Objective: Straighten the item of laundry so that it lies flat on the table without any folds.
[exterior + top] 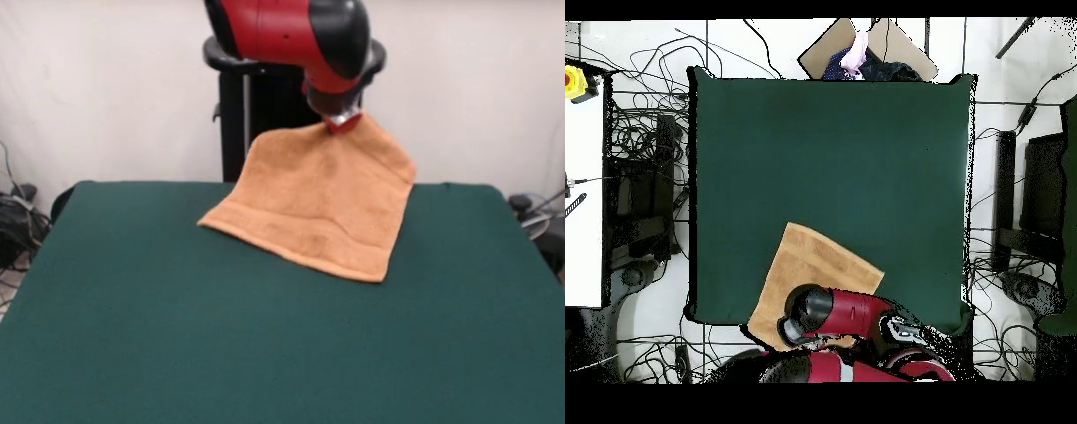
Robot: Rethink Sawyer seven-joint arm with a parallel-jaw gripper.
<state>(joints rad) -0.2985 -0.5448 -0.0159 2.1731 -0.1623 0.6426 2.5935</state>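
The orange-tan towel hangs from my gripper above the far edge of the green table. The gripper is shut on the towel's top edge, between its corners. The towel slopes down, and its lower hem with a woven band rests on or just above the felt. In the overhead view the towel shows at the table's near edge, partly overhanging it, and the red arm hides the gripper and the towel's held edge.
The black pedestal stands behind the towel. Cables and equipment lie on the floor on both sides of the table. An open cardboard box with cloth items shows at the table's far side in the overhead view.
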